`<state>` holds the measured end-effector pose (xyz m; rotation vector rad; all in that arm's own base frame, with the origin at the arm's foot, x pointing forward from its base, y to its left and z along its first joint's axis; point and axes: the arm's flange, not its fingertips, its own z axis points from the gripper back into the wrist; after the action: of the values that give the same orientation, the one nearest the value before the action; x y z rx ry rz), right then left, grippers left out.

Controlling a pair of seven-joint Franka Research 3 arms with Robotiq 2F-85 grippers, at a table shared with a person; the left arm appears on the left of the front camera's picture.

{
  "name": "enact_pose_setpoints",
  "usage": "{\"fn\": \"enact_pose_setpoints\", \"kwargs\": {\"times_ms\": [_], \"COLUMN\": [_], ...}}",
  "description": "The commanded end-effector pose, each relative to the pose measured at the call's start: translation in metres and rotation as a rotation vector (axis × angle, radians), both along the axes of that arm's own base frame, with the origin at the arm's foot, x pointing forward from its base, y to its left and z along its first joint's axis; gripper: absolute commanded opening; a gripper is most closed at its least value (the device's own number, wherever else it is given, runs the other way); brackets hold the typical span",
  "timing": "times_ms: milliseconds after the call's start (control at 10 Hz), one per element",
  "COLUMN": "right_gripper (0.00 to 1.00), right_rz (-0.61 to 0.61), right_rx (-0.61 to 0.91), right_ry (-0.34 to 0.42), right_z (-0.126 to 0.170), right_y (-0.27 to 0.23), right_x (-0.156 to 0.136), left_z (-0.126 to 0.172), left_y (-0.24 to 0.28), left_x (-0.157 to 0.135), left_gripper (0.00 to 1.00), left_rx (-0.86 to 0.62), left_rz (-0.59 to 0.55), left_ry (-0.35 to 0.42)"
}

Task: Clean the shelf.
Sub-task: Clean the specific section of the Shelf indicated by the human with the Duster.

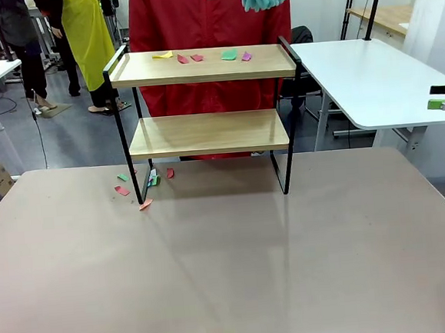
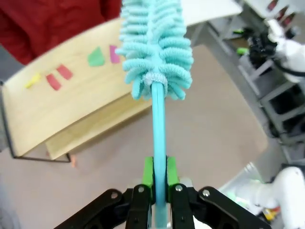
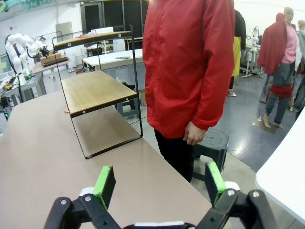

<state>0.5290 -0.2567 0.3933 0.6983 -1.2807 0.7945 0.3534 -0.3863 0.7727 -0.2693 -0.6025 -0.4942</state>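
**Duster held above the shelf's littered top board**

Shelf stands at the far middle of the brown table. Its long axis runs left to right across the front view and its open front faces the robot. The two wooden boards lie level, one above the other, and a raised black rail closes each short end of the top board. Its thin black feet stand close to the table's far edge, and a person in a red jacket stands just behind it. A broad stretch of tabletop lies open between the shelf and the near edge, with more room on both sides.

The top board carries five paper scraps in a loose row: yellow, two red, green and pink. More scraps lie on the table around the shelf's front left foot.

The left gripper is clamped on the thin handle of a teal duster. The fluffy head points away from the fingers and hangs over the right part of the top board, well clear of the wood.

The right gripper sits beyond the table's right edge, near a white side table. Its jaws are spread wide around nothing, aimed along the far edge toward the shelf's end.
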Motion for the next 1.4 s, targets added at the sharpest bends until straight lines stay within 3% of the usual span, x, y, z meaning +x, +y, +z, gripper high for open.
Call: {"fn": "enact_pose_setpoints", "kwargs": {"times_ms": [0,200,300,600,1000,1300], "right_gripper": [1.0,1.0,1.0,1.0,1.0,1.0], "right_rz": [-0.011,-0.011,-0.011,-0.011,-0.011,-0.011], "right_rx": [-0.012,-0.012,-0.012,-0.012,-0.012,-0.012], "right_ry": [0.012,0.012,0.012,0.012,0.012,0.012], "right_z": [0.007,0.007,0.007,0.007,0.007,0.007], "right_y": [0.004,0.004,0.004,0.004,0.004,0.004], "right_x": [0.001,0.001,0.001,0.001,0.001,0.001], "left_z": [0.006,0.006,0.001,-0.012,-0.043,-0.06], "left_y": [0.012,0.012,-0.005,-0.068,-0.108,-0.12], "left_x": [-0.023,-0.023,0.002,-0.016,0.001,0.012], "left_gripper": [0.13,0.13,0.13,0.13,0.13,0.13], "left_rx": [-0.039,-0.039,-0.006,-0.022,-0.043,-0.079], "left_rz": [-0.015,-0.015,-0.013,0.258,0.542,0.525], "left_ry": [-0.014,-0.014,0.005,-0.075,-0.035,0.016]}}
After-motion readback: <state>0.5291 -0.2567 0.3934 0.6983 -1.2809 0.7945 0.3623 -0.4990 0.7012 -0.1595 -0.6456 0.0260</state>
